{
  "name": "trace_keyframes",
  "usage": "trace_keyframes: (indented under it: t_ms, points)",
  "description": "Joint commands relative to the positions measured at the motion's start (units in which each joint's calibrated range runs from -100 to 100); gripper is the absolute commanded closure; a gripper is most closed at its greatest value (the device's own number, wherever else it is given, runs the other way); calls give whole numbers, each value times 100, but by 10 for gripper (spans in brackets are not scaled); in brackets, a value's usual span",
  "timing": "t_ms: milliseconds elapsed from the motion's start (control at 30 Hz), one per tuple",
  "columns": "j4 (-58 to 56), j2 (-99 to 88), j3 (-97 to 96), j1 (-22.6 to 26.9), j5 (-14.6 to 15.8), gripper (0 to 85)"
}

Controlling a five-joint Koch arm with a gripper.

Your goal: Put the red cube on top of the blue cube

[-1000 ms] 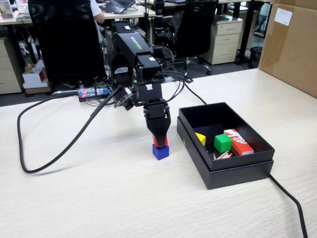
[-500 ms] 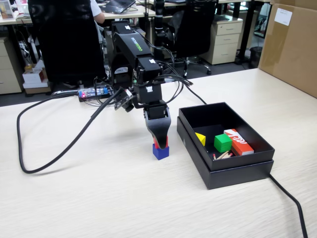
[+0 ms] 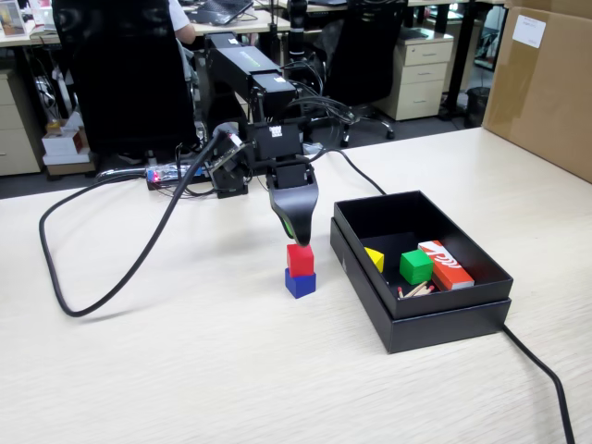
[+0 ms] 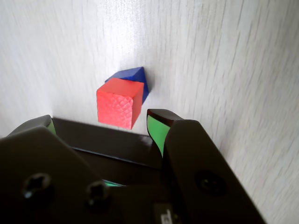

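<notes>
Since a moment ago my pincer (image 3: 298,233) has let go and lifted, jaws spread and empty above the red cube (image 3: 300,258), which sits twisted on the blue cube (image 3: 300,283) on the tabletop (image 3: 185,370). Clipping it while retreating could topple the stack.

Pale wood-grain counter (image 3: 185,370) under me, evenly lit. Behind it, an office: dark grey floor (image 3: 407,129), black chair (image 3: 120,74), beige drawer pedestal (image 3: 416,79), further desks. Large cardboard box (image 3: 546,83) stands at the right edge in the fixed view.
</notes>
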Motion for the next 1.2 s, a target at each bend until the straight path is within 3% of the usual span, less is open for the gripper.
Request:
trace_keyframes:
  t_ms: [0, 267, 767, 1000, 1167]
  points:
    - [-141, -673, 311, -15, -24, 438]
    - [-253, -1637, -16, -103, -63, 438]
    - [-20, -5298, -3008, -317, -254, 412]
    - [1889, -6525, -5356, -396, -430, 412]
    - [2373, -7202, -6426, -371, -459, 412]
